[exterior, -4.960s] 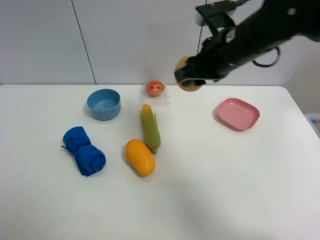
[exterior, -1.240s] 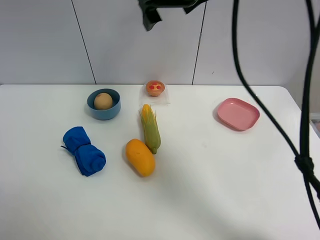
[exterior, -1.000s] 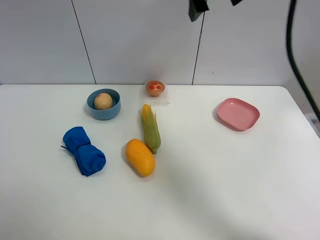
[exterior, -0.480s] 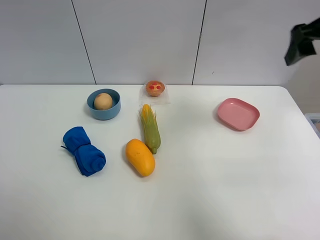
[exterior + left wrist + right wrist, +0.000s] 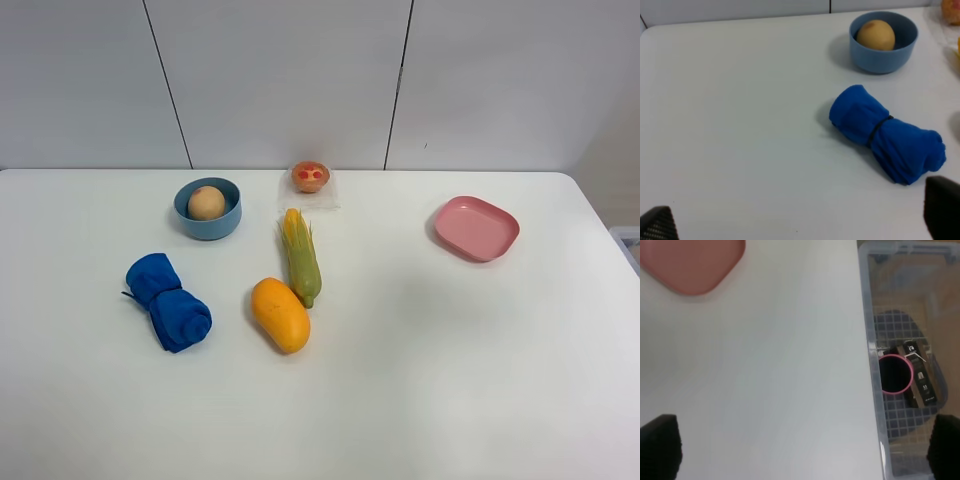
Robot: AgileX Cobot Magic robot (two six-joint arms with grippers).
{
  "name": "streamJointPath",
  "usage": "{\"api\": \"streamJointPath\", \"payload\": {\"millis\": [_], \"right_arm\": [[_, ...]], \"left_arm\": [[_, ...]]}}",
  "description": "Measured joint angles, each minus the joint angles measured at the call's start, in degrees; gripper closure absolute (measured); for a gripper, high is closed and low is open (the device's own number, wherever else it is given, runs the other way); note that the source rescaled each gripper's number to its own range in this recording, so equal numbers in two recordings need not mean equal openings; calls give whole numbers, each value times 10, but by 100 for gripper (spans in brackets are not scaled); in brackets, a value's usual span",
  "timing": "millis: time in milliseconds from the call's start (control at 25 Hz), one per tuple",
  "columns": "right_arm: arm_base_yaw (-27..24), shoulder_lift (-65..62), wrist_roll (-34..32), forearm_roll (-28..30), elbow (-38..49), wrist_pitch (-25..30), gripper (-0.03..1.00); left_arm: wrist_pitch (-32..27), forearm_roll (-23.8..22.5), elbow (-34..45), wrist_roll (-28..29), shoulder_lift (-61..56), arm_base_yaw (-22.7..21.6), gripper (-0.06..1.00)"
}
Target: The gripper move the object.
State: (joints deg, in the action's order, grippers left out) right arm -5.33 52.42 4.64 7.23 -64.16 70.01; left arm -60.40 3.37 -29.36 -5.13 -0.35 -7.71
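The peach [image 5: 206,203] lies in the blue bowl [image 5: 216,228] at the back left of the table. No gripper shows in the exterior high view. In the left wrist view the peach [image 5: 876,35] sits in the bowl [image 5: 881,61], far beyond my left gripper [image 5: 800,222], which is open and empty over bare table. My right gripper [image 5: 802,447] is open and empty above the table's right edge, away from the peach.
A blue rolled cloth [image 5: 168,302], a mango [image 5: 280,314], a corn cob [image 5: 300,256] and a small tart [image 5: 310,176] lie mid-table. A pink plate [image 5: 476,228] lies at the right. A clear bin [image 5: 875,355] stands beside the table's right edge.
Five seconds ago the right gripper held the peach aloft; the peach now lies in the blue bowl. The right arm swung right and left the exterior view.
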Motion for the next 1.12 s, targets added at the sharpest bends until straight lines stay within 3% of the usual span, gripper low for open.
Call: {"api": "streamJointPath", "payload": {"millis": [240, 480, 720, 1120], "right_arm": [[0, -144, -5, -18, 103, -5, -3], [0, -317, -46, -40, 210, -86, -3], [0, -452, -46, -35, 302, -107, -3], [0, -504, -46, -36, 351, -96, -3]], "left_arm": [[0, 0, 0, 0, 0, 0, -6], [0, 0, 0, 0, 0, 0, -6], [0, 0, 0, 0, 0, 0, -6], [0, 0, 0, 1, 0, 0, -6]]}}
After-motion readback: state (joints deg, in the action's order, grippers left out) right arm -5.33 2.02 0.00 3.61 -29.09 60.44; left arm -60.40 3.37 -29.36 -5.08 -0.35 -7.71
